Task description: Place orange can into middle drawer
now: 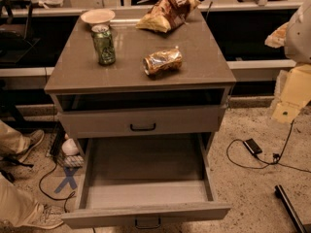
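The orange can [163, 62], dented and shiny, lies on its side on the cabinet top [204, 57], right of centre near the front edge. The middle drawer [146, 194] is pulled wide open below, showing a bare grey tray floor, with its handle at the bottom edge of the view. My gripper [287, 108] hangs at the far right of the view, off to the right of the cabinet, higher than the cabinet top and well apart from the can. It holds nothing that I can see.
A green can [104, 45] stands upright on the left of the top, with a white bowl [97, 16] behind it and a yellow-brown snack bag [167, 12] at the back. A shut drawer front [143, 122] sits above the open one. A person's shoes [46, 216] and cables [257, 152] lie on the floor.
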